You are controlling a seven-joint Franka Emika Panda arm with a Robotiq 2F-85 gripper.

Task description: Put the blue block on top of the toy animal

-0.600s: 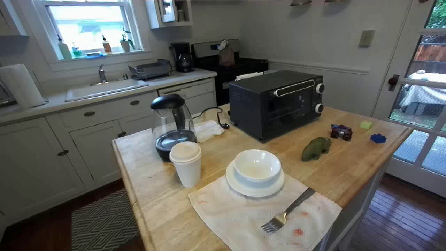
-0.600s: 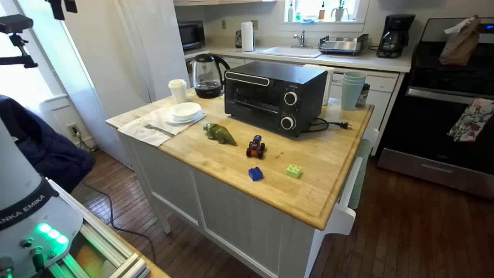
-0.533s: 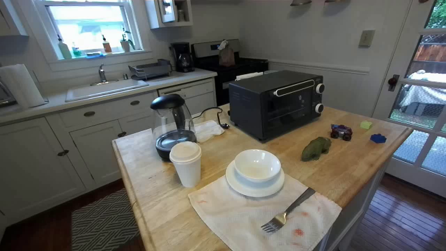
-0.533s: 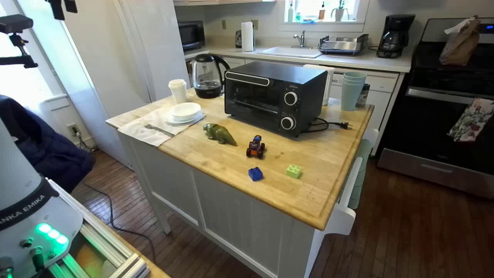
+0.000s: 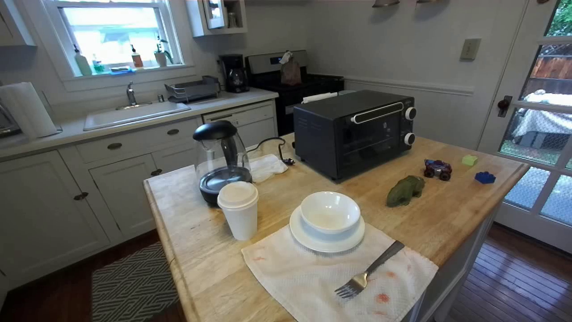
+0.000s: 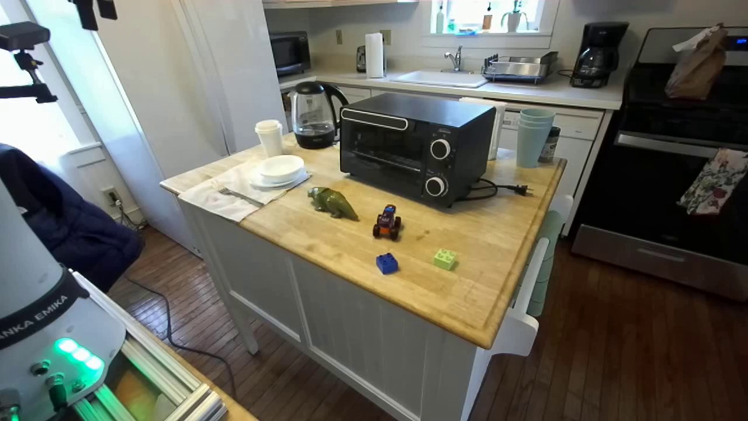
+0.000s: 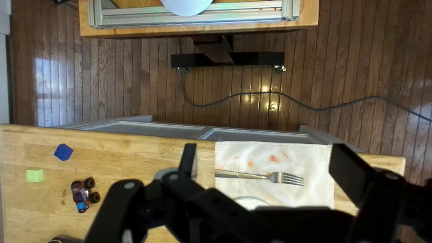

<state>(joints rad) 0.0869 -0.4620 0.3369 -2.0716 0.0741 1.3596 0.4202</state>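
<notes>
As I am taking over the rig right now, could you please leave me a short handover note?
Claw: open, holding nothing; in the wrist view a white, red-stained cloth and a metal fork show between its jaws.
The small, studded blue block sits on the wooden tabletop near its edge.
The green, lumpy, elongated toy animal rests on the same tabletop, between the cloth and a dark toy truck with black wheels.
Done: none of the placing; nothing is on the animal.
Left: grasp the block, lift it, set it on the animal's back and release; its uneven shape may make balancing tricky.
</notes>
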